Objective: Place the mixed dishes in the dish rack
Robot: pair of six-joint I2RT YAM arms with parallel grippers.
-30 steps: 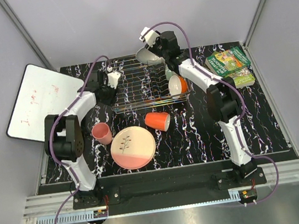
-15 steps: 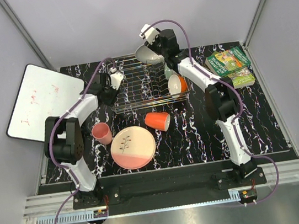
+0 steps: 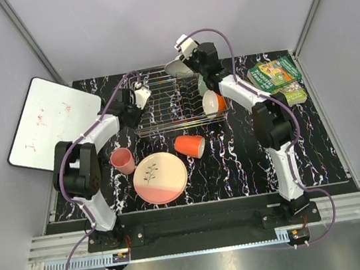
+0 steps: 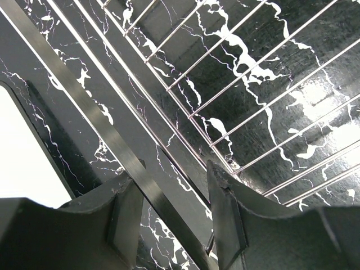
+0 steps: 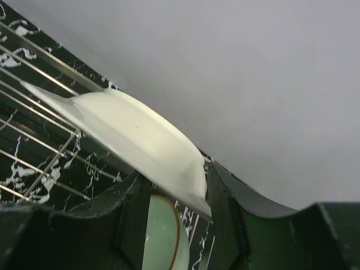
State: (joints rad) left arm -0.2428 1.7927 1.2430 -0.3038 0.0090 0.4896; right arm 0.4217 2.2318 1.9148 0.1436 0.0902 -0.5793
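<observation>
Top view: the dish rack (image 3: 175,102) sits upper centre. The right gripper (image 3: 182,57) holds the white plate (image 3: 176,67) tilted over its far rim. The left gripper (image 3: 137,95) is at its left end.

Left wrist: jaws half apart astride the rack's rim wire, apparently not clamping it.

Right wrist: jaws pinch the plate's edge, with the pale green bowl (image 5: 160,236) at the bottom of the frame.

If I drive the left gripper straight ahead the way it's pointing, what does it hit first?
Most likely the dish rack: its edge wires run between the open jaws of the left gripper, close to one finger. Behind them lies only the black marbled table. Depth is hard to judge here.
</observation>
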